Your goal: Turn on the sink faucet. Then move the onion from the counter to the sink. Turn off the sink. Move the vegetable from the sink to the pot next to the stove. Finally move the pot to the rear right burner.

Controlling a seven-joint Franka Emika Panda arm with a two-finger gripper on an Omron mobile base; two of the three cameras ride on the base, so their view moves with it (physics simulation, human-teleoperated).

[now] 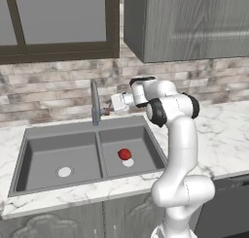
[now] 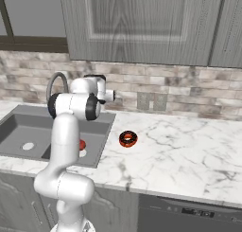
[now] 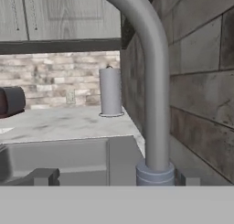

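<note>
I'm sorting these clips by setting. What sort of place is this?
A rendered home kitchen, by the look of it: a double-basin sink with a tall faucet set in a marble counter, a brick backsplash and grey wood cabinets above.

In the right base view, the robot arm (image 2: 66,146) stands in front of the sink (image 2: 19,127), covering its right basin and most of the onion (image 2: 83,144), of which just a red sliver shows beside the arm. The same arm hides the lower part of the sink faucet (image 2: 53,86), so only its curved top shows.

In the left base view, the gripper (image 1: 111,107) sits by the faucet's base, too small to tell how its jaws stand or whether they touch the lever.

In the hand view, a dark cylinder (image 3: 10,101) is cut off by the left edge.
</note>
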